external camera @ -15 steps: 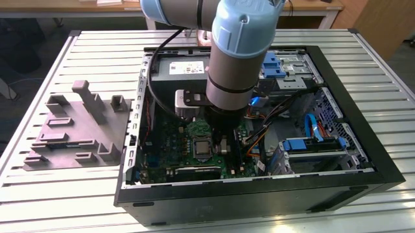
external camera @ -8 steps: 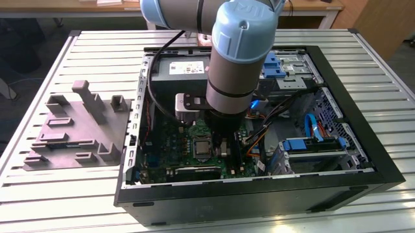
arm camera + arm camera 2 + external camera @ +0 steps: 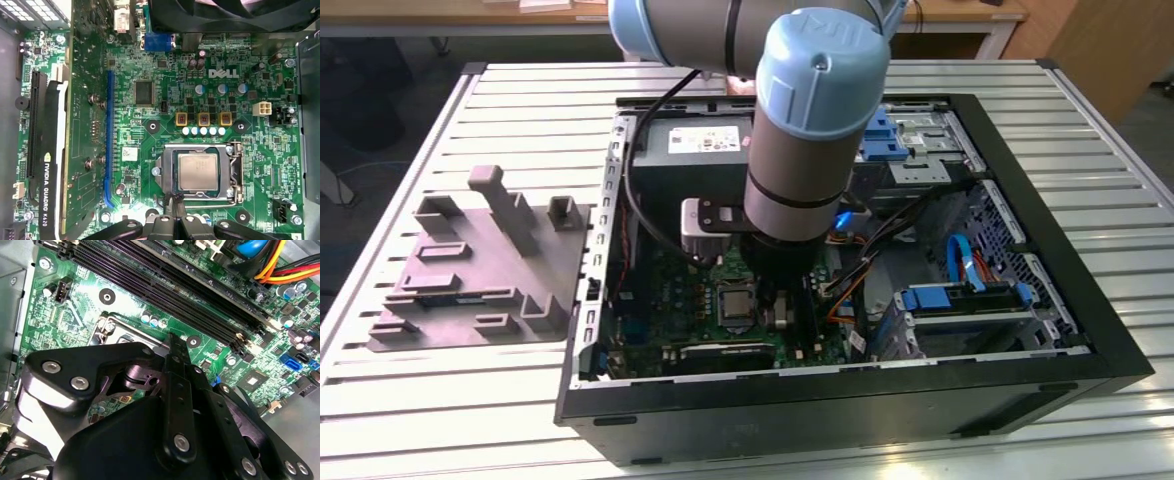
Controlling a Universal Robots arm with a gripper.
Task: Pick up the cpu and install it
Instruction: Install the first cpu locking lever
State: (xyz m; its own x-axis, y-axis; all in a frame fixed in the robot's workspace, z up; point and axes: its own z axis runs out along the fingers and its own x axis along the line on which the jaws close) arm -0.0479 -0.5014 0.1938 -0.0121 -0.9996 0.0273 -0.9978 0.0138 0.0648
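Cpu [image 3: 198,171], one, sits seated in the dark metal-framed socket [image 3: 167,170] of the green motherboard [image 3: 250,165], just beyond the end effector [image 3: 172,202] tips, not gripped. End effector fingers look pressed together, holding nothing. One grey plastic holder [image 3: 467,275] lies on the table [image 3: 480,400] beside the computer case [image 3: 854,415].

The cpu [image 3: 198,171] — matt silvery metal; gripper [image 3: 172,201] — black, semi-gloss.
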